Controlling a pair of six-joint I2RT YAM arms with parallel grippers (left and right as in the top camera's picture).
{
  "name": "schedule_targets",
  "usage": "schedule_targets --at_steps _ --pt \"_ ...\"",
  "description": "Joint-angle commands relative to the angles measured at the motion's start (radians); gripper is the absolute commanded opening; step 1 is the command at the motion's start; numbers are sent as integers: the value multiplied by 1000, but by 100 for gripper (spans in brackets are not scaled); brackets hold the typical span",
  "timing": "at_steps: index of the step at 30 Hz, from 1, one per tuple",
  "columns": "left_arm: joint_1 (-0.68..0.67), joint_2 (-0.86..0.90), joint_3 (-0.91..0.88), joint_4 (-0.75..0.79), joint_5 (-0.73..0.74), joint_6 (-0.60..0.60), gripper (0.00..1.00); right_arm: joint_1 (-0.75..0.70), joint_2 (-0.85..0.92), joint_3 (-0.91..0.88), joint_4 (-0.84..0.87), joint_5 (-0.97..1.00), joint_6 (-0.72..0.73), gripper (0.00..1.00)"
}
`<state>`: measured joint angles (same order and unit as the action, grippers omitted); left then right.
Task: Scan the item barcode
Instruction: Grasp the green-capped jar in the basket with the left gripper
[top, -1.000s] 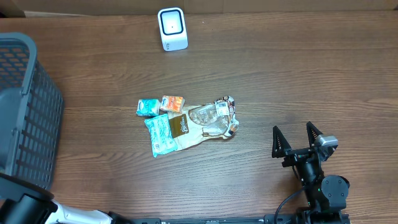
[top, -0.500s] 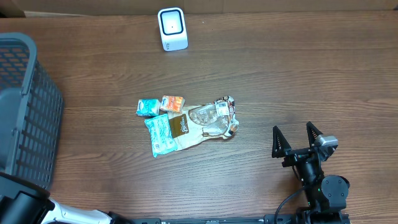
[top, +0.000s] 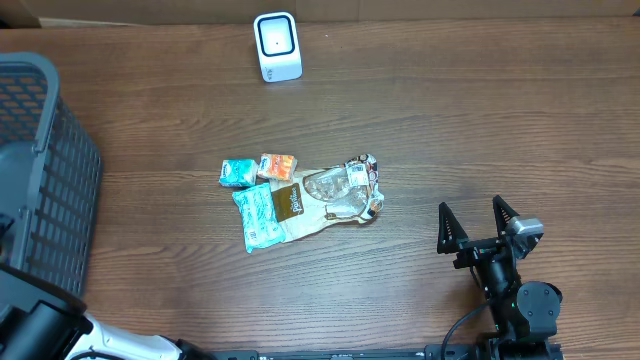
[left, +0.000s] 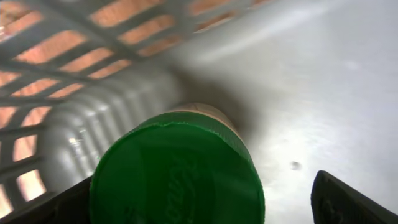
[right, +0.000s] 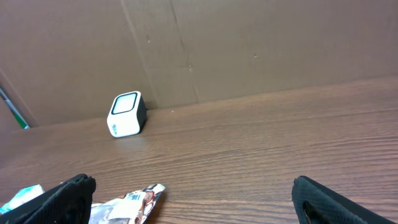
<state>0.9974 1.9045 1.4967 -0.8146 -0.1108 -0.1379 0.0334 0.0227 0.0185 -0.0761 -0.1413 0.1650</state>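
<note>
**LEFT ARM SHIFTED AT BASKET; RIGHT SIDE UNCHANGED**

Since the earlier overhead frames, the left arm has edged a little further into view at the near-left corner. The right arm, the pile and the scanner lie as they did.

Left gripper: the jaws stand wide, down inside the grey basket. The green-capped bottle sits between the fingers with its cap towards the wrist camera. One finger stands clear of the cap. The other is mostly hidden behind the cap, so contact there cannot be told. Just beyond the bottle are the basket's smooth floor and lattice wall.

Right gripper: the jaws stand wide and hold nothing, over the near-right part of the table. Ahead of it and to its left lies a pile of items touching one another:
- a clear bag
- a large teal packet
- a small teal packet
- an orange packet

Farthest ahead, the white scanner stands upright at the table's far edge. It is well apart from both grippers and from the bottle.
</note>
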Motion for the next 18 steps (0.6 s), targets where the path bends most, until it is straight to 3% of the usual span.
schedule_targets --at_steps 1,11,18 --pt "-45 7 -4 10 32 50 85 1 -1 -10 3 9 11 100" --pt "-55 11 -4 45 -14 -31 80 1 -1 -10 3 9 11 100" --pt "-54 63 -3 90 -30 -34 83 1 -1 -10 3 9 10 100"
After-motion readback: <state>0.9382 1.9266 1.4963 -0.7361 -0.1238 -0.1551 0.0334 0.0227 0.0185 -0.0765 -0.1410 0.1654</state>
